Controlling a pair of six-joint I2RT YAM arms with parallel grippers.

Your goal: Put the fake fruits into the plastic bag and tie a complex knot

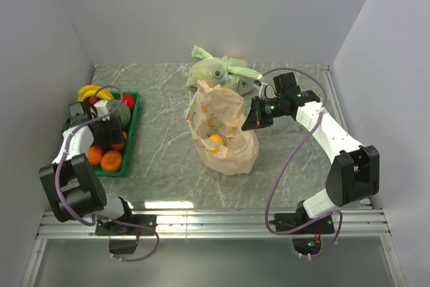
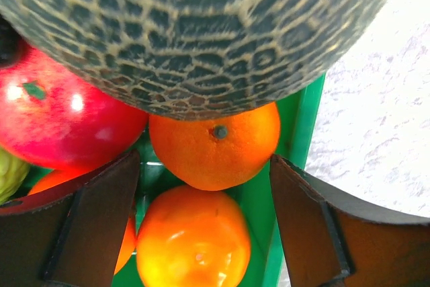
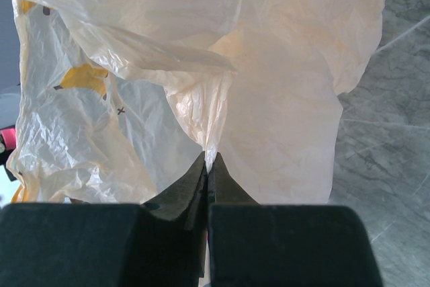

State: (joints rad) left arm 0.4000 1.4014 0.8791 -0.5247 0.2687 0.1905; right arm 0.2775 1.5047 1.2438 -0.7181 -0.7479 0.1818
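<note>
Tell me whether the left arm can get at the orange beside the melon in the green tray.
Probably yes. The left gripper hangs open at the orange, one finger to each side. The melon crowds it and a second orange lies close, so closing could nudge them.

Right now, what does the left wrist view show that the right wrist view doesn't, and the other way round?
Only the left wrist view: the open left gripper over the green tray, with oranges, a red fruit and the netted melon filling the top. Only the right wrist view: the right gripper shut on a fold of the peach plastic bag, with its yellow banana print. Both: a strip of table along the right side.
</note>
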